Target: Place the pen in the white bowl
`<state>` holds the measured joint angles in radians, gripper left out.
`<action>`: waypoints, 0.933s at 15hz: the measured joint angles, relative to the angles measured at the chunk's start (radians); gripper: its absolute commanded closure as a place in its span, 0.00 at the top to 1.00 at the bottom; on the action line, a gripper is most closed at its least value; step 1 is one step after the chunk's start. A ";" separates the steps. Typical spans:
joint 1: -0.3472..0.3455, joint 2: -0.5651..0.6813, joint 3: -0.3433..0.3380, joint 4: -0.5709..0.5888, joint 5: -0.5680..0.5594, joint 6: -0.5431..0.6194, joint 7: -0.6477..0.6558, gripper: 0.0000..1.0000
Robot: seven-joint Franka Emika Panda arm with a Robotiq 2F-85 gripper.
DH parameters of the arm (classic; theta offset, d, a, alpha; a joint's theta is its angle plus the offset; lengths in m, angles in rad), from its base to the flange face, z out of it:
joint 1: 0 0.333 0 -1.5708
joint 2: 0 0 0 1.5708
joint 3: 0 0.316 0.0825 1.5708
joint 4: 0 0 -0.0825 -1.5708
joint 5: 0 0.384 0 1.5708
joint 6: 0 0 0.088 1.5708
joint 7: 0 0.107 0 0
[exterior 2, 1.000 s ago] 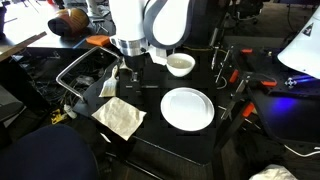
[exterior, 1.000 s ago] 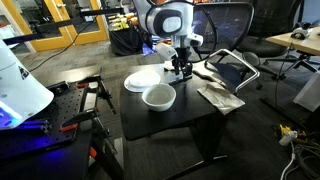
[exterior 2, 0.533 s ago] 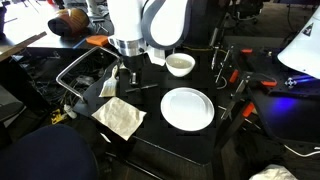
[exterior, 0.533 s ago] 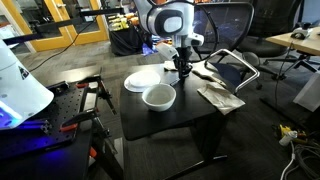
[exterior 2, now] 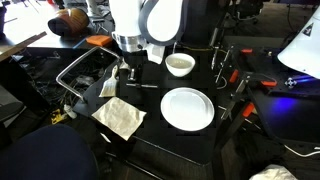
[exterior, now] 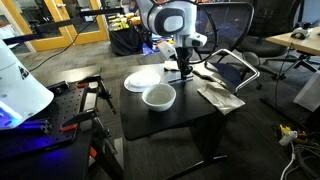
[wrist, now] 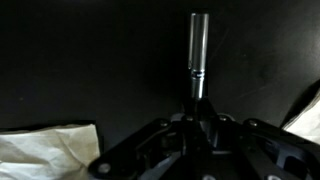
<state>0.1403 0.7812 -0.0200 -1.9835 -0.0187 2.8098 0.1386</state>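
In the wrist view the slim silver pen (wrist: 197, 50) sticks out straight ahead from between my fingers, over the black tabletop. My gripper (wrist: 197, 112) is shut on the pen's middle. In both exterior views the gripper (exterior: 181, 70) (exterior 2: 128, 76) reaches down to the table, beside the white bowl (exterior: 159, 96) (exterior 2: 180, 64). The bowl stands upright and holds nothing. The pen shows as a thin line against the black table in those views.
A flat white plate (exterior: 143, 79) (exterior 2: 187, 108) lies by the bowl. A crumpled paper napkin (exterior: 218, 96) (exterior 2: 120, 116) (wrist: 45, 155) sits near the table edge. A metal-framed chair (exterior: 238, 68) (exterior 2: 85, 72) stands just off the table.
The jaws have closed from wide open onto the pen. The arm has stayed over the same spot; bowl, plate and napkin are unmoved.
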 measured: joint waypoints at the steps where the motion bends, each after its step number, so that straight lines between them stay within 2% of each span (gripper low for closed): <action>1: -0.001 -0.013 -0.009 -0.011 0.009 0.000 0.013 0.03; 14: -0.001 -0.354 -0.129 -0.324 0.036 0.030 0.191 0.03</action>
<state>0.1398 0.4275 -0.1487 -2.3072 0.0171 2.8399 0.3296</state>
